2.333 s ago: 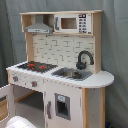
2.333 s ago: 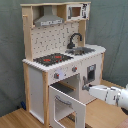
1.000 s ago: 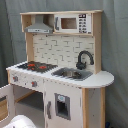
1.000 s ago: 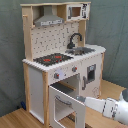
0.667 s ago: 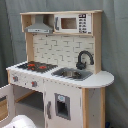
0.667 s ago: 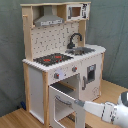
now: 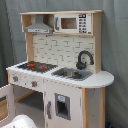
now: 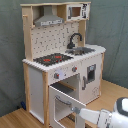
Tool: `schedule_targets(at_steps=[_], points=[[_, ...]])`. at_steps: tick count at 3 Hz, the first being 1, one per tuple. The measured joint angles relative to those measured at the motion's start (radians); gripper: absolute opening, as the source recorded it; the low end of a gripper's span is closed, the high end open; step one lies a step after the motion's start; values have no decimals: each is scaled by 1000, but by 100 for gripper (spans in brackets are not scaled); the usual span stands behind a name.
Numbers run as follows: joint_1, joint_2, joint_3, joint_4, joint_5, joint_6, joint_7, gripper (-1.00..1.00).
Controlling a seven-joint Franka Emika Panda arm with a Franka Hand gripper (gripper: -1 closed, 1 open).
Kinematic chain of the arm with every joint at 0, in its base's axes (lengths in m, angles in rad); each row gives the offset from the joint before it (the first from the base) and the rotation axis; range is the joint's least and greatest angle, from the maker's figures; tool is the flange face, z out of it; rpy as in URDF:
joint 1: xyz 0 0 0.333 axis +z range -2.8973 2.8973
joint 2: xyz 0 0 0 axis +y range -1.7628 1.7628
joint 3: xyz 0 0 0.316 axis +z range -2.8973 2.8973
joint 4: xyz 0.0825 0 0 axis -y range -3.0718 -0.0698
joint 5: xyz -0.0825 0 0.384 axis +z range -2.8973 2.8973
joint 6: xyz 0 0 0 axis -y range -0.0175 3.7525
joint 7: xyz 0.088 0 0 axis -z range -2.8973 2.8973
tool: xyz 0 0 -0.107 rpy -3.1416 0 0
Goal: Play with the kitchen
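- First exterior view: the kitchen [image 7: 60,65] stands against a grey curtain [image 7: 115,50]. Hob [image 7: 36,65] left, sink [image 7: 73,74] and black tap [image 7: 84,58] right, microwave [image 7: 73,23] top right. Oven door [image 7: 6,102] hangs open at lower left.
- Second exterior view: the arm [image 8: 107,116] reaches from lower right; the gripper [image 8: 76,109] is at the open oven door's edge. Finger state cannot be determined.

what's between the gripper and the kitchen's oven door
Nothing visible. In the second exterior view the arm reaches in from the second exterior view's right, and its tip is already at the swung-open oven door of the kitchen. The gripper itself is visible, but contact can't be confirmed.
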Motion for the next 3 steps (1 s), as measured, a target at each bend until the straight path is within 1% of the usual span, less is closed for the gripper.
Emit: schedule_targets(at_steps=[1,2,3], points=[[-20,0,48,0,-45,-18,99,100],[-39,-1,95,0,-79,-42,194,100],[-55,-1,132,0,-103,-69,293,100]])
